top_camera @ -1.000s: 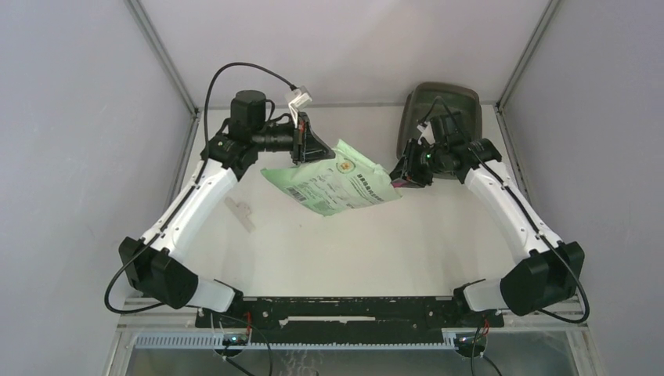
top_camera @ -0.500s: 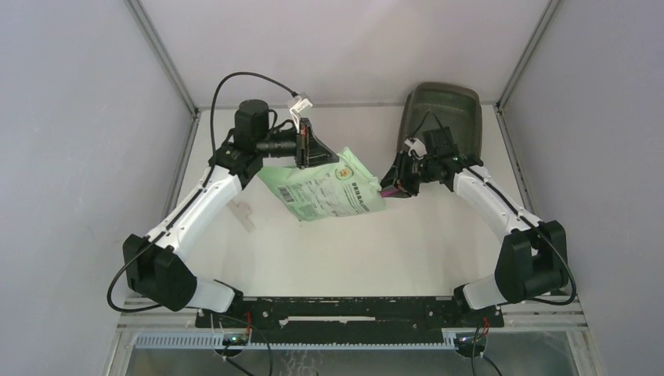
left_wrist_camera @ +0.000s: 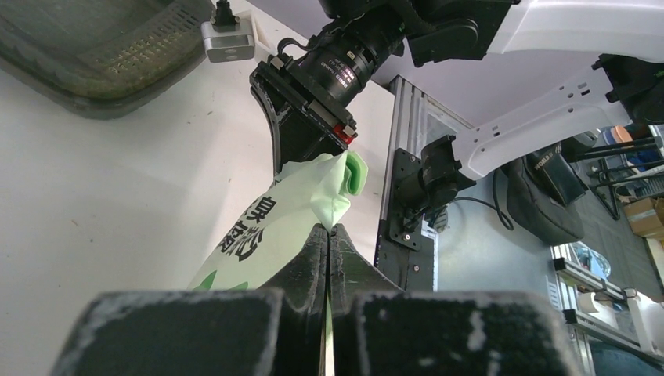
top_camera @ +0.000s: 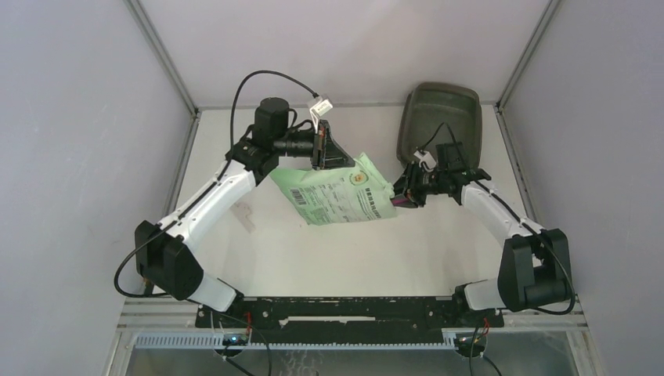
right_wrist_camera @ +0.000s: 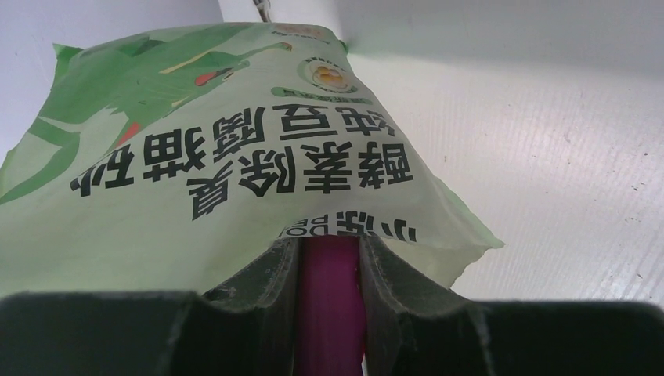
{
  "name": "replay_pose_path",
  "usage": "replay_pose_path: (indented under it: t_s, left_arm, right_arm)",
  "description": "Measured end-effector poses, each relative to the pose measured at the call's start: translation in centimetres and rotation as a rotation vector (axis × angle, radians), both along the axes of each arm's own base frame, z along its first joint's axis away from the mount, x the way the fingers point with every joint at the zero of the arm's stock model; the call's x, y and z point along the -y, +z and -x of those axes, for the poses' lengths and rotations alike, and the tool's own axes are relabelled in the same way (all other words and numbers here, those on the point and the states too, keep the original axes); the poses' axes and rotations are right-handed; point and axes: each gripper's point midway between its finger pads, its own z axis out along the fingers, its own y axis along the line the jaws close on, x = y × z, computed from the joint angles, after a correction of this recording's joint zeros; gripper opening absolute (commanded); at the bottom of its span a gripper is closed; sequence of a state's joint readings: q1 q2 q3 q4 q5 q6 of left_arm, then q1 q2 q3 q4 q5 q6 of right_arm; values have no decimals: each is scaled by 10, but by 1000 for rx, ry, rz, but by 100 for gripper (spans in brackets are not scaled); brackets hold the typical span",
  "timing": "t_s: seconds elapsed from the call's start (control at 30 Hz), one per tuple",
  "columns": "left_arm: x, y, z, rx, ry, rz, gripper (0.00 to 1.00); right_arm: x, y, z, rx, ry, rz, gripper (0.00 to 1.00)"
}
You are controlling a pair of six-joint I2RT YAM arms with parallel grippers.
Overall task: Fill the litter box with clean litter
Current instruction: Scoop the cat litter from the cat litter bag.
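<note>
The litter box (top_camera: pixel 438 110) is a dark grey-brown tray at the back right of the table, and it also shows at the top left of the left wrist view (left_wrist_camera: pixel 86 55). A light-green printed bag (top_camera: pixel 338 196) hangs mid-table. My left gripper (top_camera: pixel 333 153) is shut on the bag's upper edge (left_wrist_camera: pixel 333 196), its fingertips pressed together. My right gripper (top_camera: pixel 402 194) is at the bag's right end, shut on a magenta scoop handle (right_wrist_camera: pixel 330 305) that runs under the bag's open edge (right_wrist_camera: pixel 235 180). The clean litter is hidden.
A small pale scrap (top_camera: pixel 243 213) lies on the table left of the bag. Grey walls with metal posts (top_camera: pixel 164 59) close in the table on the left, back and right. The table's front rail (left_wrist_camera: pixel 403 164) shows behind the right arm.
My left gripper has carried the bag's top a little to the right. My right gripper has come toward the front, away from the litter box, still at the bag's right end.
</note>
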State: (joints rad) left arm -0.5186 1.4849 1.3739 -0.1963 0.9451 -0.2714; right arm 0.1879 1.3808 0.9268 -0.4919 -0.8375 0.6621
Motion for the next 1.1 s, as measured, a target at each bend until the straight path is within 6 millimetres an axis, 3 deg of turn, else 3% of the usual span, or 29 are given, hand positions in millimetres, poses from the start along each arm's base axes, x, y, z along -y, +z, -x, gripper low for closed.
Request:
replay_pose_path:
  t_s: [0.2,0.47,1.1]
  left_arm:
    - [0,-1,0,-14,2,0,0]
    - [1,5,-1,-27,11,21,0]
    - [-7,31,-4,54,12,86,0]
  right_arm:
    - [-13,-3,-3,4,34,-31,0]
    - [-46,-3,-4,-20,116,-140,0]
    - [-48,35,9,26,148,-261,0]
